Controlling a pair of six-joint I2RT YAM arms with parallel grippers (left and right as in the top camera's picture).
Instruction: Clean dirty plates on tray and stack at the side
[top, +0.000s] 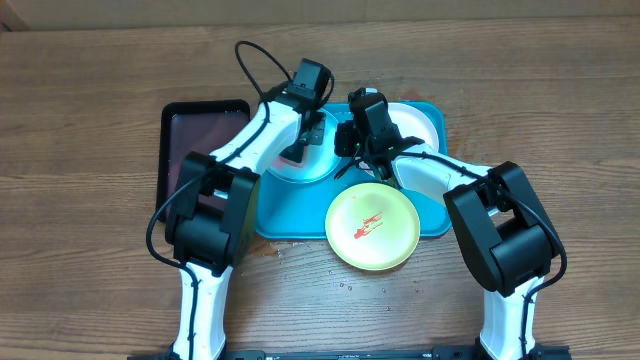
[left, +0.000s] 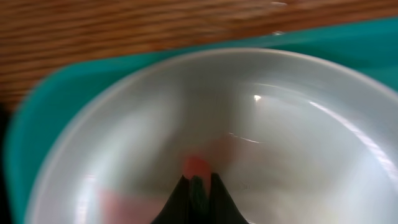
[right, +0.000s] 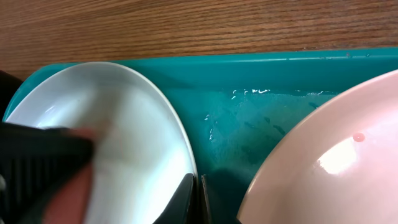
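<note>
Work surface: a brown wood-grain table (top: 100, 90) fills the overhead view. Bare wood runs along the top, the far left and the far right of the frame.

Note two trays side by side at centre. The large turquoise rectangular plastic tray (top: 285, 215) lies in the middle. The smaller black tray with a dark reddish inside (top: 205, 135) sits just beside its left edge. Both arms enter from the bottom corners and meet over the turquoise tray, so the room between them is tight.

Tray contents:
- The light blue round plastic plate (top: 322, 162) sits in the upper left part of the tray. The left wrist view shows a red smear on it.
- The white round plastic plate (top: 420, 122) sits in the upper right corner.
- The pale green round plastic plate (top: 390, 238), with a red smear at its middle, laps over the tray's lower rim onto the wood.

The left gripper (left: 198, 196) hangs over the light blue plate with its fingertips pressed together. You cannot tell whether anything is pinched between them. The right gripper (right: 197, 199) is also closed. It sits at the light blue plate's rim, with its fingertips on that rim.
</note>
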